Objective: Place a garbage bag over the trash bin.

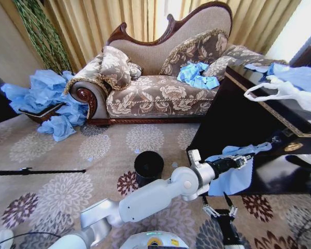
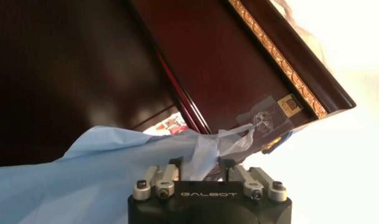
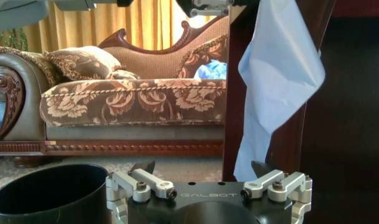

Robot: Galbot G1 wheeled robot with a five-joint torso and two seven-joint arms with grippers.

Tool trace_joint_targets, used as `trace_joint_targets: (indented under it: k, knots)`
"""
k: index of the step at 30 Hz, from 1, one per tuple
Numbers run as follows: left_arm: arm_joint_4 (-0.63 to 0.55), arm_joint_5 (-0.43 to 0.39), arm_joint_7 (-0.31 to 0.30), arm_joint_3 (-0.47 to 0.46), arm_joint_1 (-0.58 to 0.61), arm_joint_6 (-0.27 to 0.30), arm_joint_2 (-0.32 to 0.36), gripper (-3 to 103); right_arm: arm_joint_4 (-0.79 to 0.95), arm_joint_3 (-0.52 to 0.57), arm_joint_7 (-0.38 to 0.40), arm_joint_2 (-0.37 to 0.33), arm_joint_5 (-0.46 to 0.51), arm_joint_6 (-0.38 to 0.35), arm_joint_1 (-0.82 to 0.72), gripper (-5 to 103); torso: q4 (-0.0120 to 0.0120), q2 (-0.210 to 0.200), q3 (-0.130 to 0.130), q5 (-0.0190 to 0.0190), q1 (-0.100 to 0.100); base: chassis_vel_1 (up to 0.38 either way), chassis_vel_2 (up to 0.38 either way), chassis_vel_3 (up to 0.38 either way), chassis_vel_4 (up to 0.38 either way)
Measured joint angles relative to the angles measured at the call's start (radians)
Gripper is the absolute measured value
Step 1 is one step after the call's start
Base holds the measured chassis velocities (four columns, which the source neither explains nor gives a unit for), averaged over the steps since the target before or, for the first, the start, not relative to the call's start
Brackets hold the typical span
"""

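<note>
My left gripper (image 1: 242, 161) is opening on the bag (image 1: 233, 176), which hangs long-axis down beside the cabinet (image 1: 238, 114). Right gripper (image 1: 219, 211), fingers spread, waits just below the bag's hem, I think. Bin (image 1: 149, 167) stands bare, off to the left.

light source: daylight through the curtains (image 1: 119, 18) behind the sofa (image 1: 160, 78), glowing yellow.
head view: bright and evenly lit; top right corner washed out; straight edges bow toward the corners.
left wrist view: right side blown to white glare; desk (image 2: 227, 70) dark with a soft sheen; slightly soft overall.
right wrist view: backlit; sofa clear, bin (image 3: 49, 193) rim close and soft.
shadows: faint on the carpet (image 1: 67, 171).
</note>
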Motion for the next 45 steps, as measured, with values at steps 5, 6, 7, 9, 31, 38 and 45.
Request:
trace_joint_targets:
  k: [5, 6, 7, 9, 31, 38, 45]
  knots:
    - [-0.005, 0.003, 0.001, -0.006, 0.006, 0.001, 0.001, 54, 0.003, -0.009, 0.002, 0.001, -0.003, -0.011, 0.002, 100, 0.0000, 0.000, 0.000, 0.0000, 0.000, 0.000, 0.000, 0.000, 0.000]
    - [-0.005, 0.003, 0.001, -0.007, 0.006, 0.002, 0.001, 59, 0.003, -0.012, 0.002, 0.001, -0.006, -0.012, 0.003, 100, 0.0000, 0.000, 0.000, 0.0000, 0.000, 0.000, 0.000, 0.000, 0.000]
    - [-0.005, -0.001, 0.001, -0.008, 0.006, 0.003, 0.000, 65, 0.004, -0.014, 0.003, 0.002, -0.009, -0.012, 0.004, 100, 0.0000, 0.000, 0.000, 0.0000, 0.000, 0.000, 0.000, 0.000, 0.000]
    - [0.000, -0.010, -0.001, -0.008, 0.001, 0.007, -0.004, 76, 0.004, -0.016, 0.004, 0.002, -0.010, -0.013, 0.004, 100, 0.0001, 0.000, 0.000, 0.0000, 0.000, 0.000, 0.000, 0.000, 0.000]
    - [0.002, -0.081, 0.029, -0.023, 0.027, 0.007, -0.006, 37, -0.003, -0.017, 0.014, 0.005, -0.016, -0.021, 0.008, 100, 0.0001, 0.000, 0.000, 0.0000, 0.000, 0.000, 0.000, 0.000, 0.000]
    - [0.022, -0.055, 0.033, -0.015, 0.026, 0.010, -0.021, 14, -0.006, -0.016, 0.017, 0.001, -0.015, -0.023, 0.012, 100, 0.0000, 0.000, 0.000, 0.0000, 0.000, 0.000, 0.000, 0.000, 0.000]
    - [0.028, -0.047, 0.009, -0.013, 0.016, 0.010, -0.039, 1, -0.010, -0.017, 0.018, 0.001, -0.015, -0.023, 0.015, 100, -0.0001, 0.000, 0.000, 0.0000, 0.000, 0.000, 0.000, 0.000, 0.000]
